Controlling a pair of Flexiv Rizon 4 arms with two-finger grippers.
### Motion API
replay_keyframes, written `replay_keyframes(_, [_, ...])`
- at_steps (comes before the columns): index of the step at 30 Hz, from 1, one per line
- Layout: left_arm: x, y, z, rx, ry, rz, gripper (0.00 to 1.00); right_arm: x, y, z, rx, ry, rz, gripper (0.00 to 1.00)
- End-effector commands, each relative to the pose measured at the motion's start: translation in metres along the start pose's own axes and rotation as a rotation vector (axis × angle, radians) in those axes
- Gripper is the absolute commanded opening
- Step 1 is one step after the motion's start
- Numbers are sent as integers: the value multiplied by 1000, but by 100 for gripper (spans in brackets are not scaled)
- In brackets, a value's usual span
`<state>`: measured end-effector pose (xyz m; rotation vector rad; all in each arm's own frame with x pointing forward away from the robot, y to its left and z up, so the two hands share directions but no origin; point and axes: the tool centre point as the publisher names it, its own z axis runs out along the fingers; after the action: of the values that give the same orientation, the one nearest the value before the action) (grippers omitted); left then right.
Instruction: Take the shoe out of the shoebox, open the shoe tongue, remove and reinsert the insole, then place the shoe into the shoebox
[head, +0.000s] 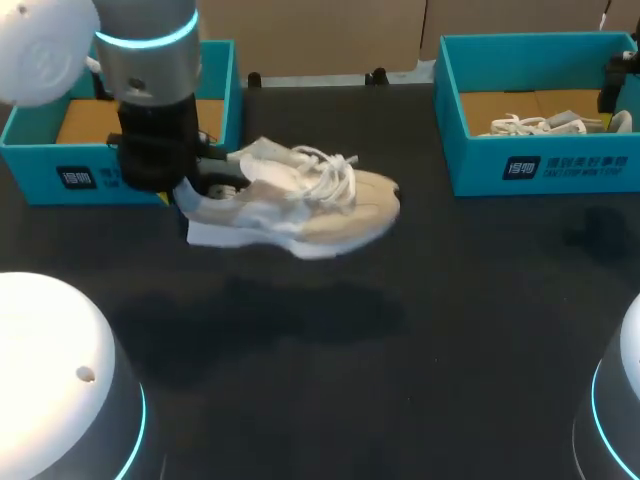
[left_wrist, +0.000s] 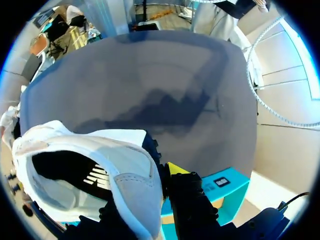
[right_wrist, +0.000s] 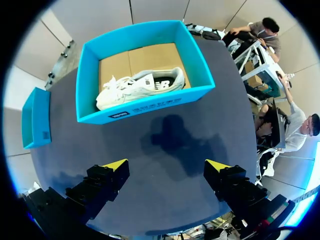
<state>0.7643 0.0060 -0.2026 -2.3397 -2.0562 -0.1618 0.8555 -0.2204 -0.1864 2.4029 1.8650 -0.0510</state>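
Observation:
A beige and white sneaker with white laces hangs above the dark table, toe pointing right, its shadow on the tabletop below. My left gripper is shut on the shoe's heel wall. In the left wrist view the heel opening of the sneaker fills the space by my left gripper; one yellow tip shows outside the heel and the other finger is hidden by the shoe. The teal shoebox behind it shows a bare cardboard floor. My right gripper hangs open, high over the table.
A second teal shoebox stands at the back right with another white shoe in it. The right wrist view shows that second teal shoebox and its white shoe ahead of the open fingers.

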Motion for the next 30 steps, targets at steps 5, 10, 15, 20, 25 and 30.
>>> replay_keyframes(5, [-55,-12,31,27,15,42,0,0,0,0,0,1,0,100])
replay_keyframes(10, [-75,-26,47,78,-38,69,0,0,0,0,0,1,0,100])
replay_keyframes(15, [-78,-28,51,92,-38,73,0,0,0,0,0,1,0,100])
replay_keyframes(20, [-78,-28,51,92,-38,73,0,0,0,0,0,1,0,100])
replay_keyframes(25, [-78,-28,51,92,-38,73,0,0,0,0,0,1,0,100])
replay_keyframes(30, [-93,-41,76,91,-17,68,0,0,0,0,0,1,0,100])
